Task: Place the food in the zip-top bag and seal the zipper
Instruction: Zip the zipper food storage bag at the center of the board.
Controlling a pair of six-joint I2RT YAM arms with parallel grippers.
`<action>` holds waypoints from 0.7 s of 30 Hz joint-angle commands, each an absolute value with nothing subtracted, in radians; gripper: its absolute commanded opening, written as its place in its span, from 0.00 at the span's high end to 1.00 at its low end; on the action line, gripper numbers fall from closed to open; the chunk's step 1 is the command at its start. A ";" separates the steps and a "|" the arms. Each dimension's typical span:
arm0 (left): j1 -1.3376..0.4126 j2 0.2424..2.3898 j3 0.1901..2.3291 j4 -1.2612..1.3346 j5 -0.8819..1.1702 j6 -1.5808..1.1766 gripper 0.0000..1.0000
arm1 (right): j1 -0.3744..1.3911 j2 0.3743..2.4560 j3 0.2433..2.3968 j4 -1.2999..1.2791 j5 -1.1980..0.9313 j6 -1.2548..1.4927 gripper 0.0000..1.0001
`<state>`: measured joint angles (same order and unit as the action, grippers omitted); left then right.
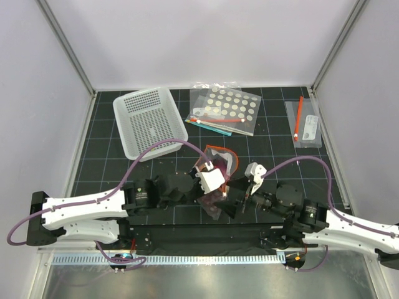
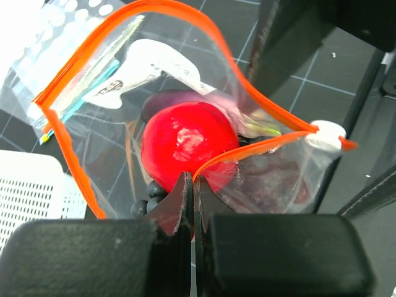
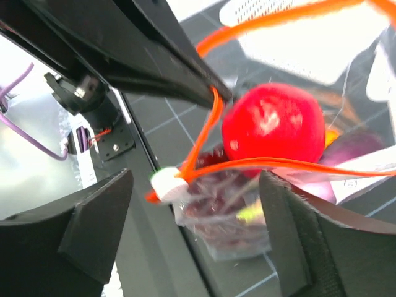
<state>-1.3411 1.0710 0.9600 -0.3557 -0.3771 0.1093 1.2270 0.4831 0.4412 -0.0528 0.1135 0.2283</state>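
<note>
Left gripper (image 2: 192, 204) pinches the bag (image 2: 266, 179) by its near lip, propping it open at near centre around the apple (image 2: 185, 145) (dark fruit (image 3: 213, 216) beneath), while right gripper (image 3: 195, 223), jaws apart, straddles the white slider (image 3: 167, 182), seemingly to seal.

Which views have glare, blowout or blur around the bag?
Left wrist: top-left corner blown out, glare spot on the apple, left hand soft up close. Right wrist: right hand dark and blurred in the foreground, white basket overexposed. Top external: even light, sharp, but the zip-top bag is small and partly hidden.
</note>
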 commanded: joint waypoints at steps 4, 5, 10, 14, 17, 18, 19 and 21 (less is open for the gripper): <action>-1.336 1.049 0.969 -0.278 -0.330 0.115 1.00 | 1.233 0.558 0.497 0.024 0.113 0.164 0.01; -1.336 1.046 0.969 -0.276 -0.328 0.115 1.00 | 1.233 0.598 0.511 0.032 0.112 0.160 0.00; -1.336 1.048 0.954 -0.239 -0.345 0.109 1.00 | 1.233 0.660 0.532 0.067 0.078 0.173 0.00; -1.327 1.077 0.951 -0.224 -0.411 0.083 1.00 | 1.233 0.574 0.471 0.069 0.129 0.209 0.00; -1.290 1.095 0.960 -0.235 -0.394 0.048 1.00 | 1.232 0.514 0.443 0.049 0.150 0.219 0.00; -1.282 1.097 0.960 -0.235 -0.384 0.041 1.00 | 1.233 0.503 0.440 0.035 0.158 0.227 0.00; -1.267 1.100 0.962 -0.235 -0.376 0.031 1.00 | 1.233 0.485 0.436 0.038 0.166 0.230 0.00; -1.259 1.109 0.966 -0.235 -0.361 0.025 1.00 | 1.233 0.474 0.425 0.034 0.204 0.239 0.02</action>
<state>-1.2800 1.1011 0.9485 -0.3054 -0.3622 0.0616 1.2285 0.4889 0.4377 0.0036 0.1417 0.2127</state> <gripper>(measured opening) 0.012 0.983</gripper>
